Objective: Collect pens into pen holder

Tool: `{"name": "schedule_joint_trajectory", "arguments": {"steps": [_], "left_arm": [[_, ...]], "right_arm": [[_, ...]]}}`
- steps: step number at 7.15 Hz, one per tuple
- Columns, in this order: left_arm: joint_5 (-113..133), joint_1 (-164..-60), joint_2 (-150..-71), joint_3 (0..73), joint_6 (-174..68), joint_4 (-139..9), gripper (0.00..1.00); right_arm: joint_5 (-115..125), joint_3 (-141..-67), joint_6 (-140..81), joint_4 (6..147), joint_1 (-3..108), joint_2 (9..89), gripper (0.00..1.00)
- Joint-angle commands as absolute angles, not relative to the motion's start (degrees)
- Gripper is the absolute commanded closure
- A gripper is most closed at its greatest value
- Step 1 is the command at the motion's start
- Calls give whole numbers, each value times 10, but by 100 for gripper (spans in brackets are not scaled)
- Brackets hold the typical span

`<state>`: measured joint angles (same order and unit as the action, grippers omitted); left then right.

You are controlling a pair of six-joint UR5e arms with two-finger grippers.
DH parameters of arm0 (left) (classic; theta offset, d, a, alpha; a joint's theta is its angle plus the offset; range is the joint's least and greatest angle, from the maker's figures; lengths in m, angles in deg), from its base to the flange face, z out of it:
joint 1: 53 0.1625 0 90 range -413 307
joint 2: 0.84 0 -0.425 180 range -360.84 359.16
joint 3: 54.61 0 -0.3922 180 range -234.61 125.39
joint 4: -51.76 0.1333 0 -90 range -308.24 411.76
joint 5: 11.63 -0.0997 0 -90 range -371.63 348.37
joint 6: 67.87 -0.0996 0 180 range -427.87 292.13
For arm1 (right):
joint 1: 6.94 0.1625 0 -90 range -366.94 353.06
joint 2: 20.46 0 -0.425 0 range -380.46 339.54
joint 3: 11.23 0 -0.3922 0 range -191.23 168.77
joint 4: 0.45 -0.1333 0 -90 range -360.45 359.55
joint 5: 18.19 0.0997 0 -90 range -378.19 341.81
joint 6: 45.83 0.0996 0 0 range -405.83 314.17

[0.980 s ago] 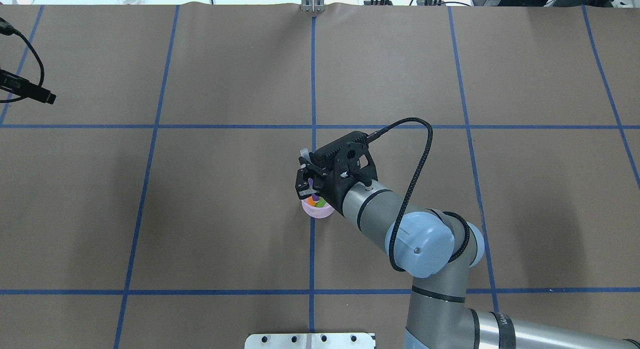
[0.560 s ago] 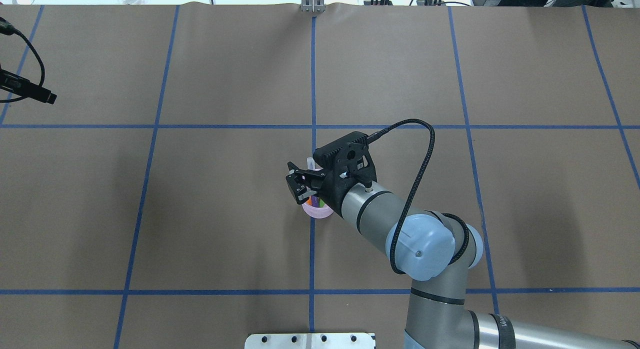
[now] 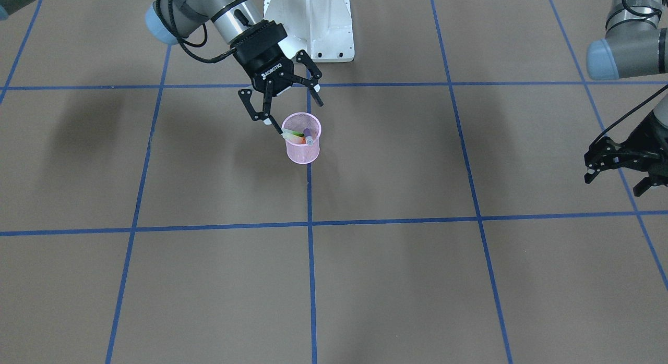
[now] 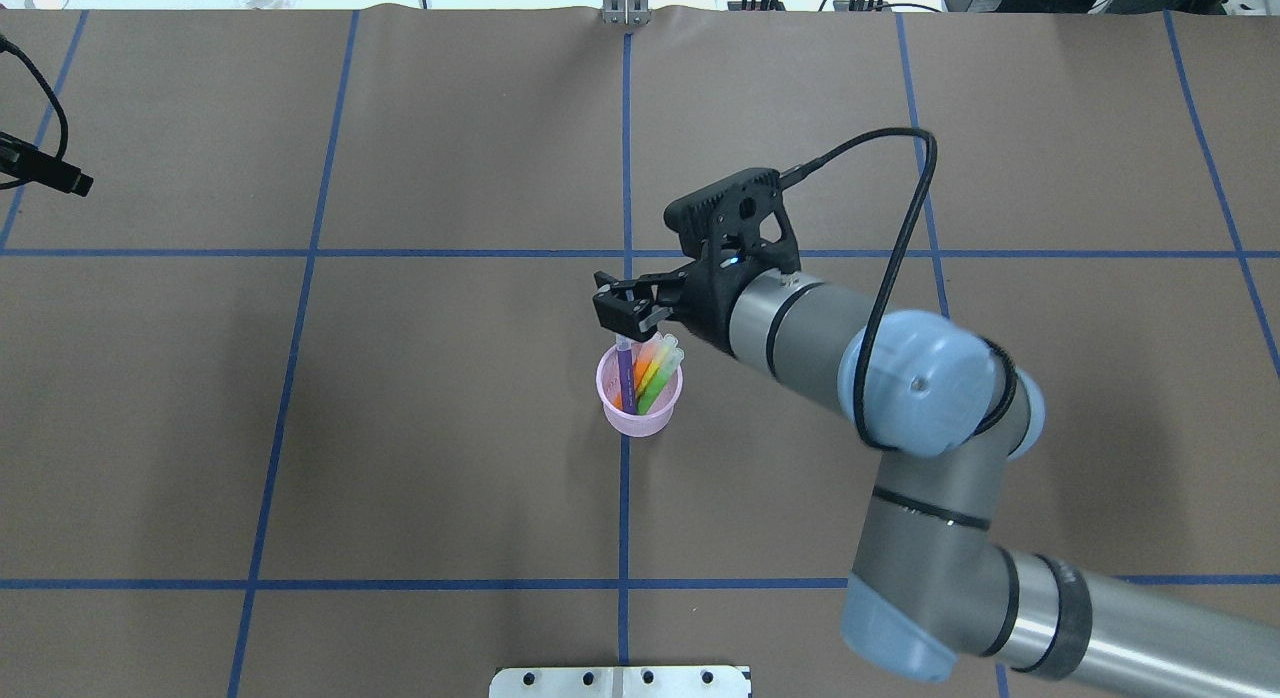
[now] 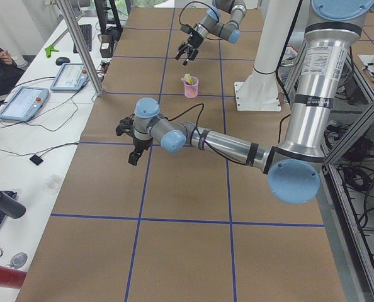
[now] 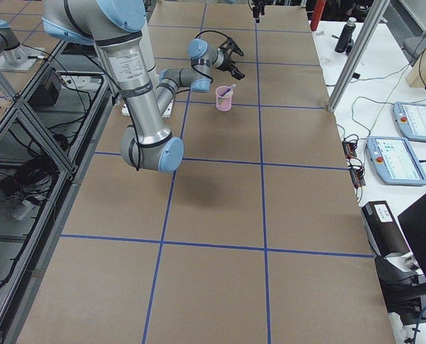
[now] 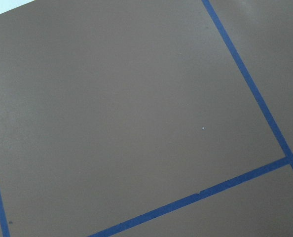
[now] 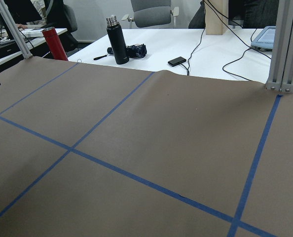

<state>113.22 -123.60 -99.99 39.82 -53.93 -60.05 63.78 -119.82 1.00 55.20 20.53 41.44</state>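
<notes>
Right end effector (image 3: 288,109): we record it spread wide and empty, hanging just above and beside the rim of the small pink wire-mesh cylindrical pen holder (image 3: 303,147). The holder stands upright on the brown paper-covered bench (image 4: 400,428), on a blue tape line. Contents, leaning together with pale caps up: slim purple pen (image 4: 627,376), orange pen (image 4: 641,376), yellow pen (image 4: 658,366), green pen (image 4: 655,390). Left end effector (image 3: 613,184): we list it as parted, holding nothing, well apart from the holder.
</notes>
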Motion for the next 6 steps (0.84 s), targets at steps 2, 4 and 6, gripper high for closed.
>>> {"name": "schedule_joint_trajectory", "arguments": {"steps": [2,4,6], "left_arm": [[1152,-1281,-1009,398,-616,-486,0],[1155,-1281,-1026,398,-633,-425,0],[1188,-1321,-985,429,-686,-390,0]], "right_arm": [[920,-1253,-33,814,435,443,1],[1093,-1230,-224,1048,582,459,1],[1060,-1186,-363,1133,635,490,1]]}}
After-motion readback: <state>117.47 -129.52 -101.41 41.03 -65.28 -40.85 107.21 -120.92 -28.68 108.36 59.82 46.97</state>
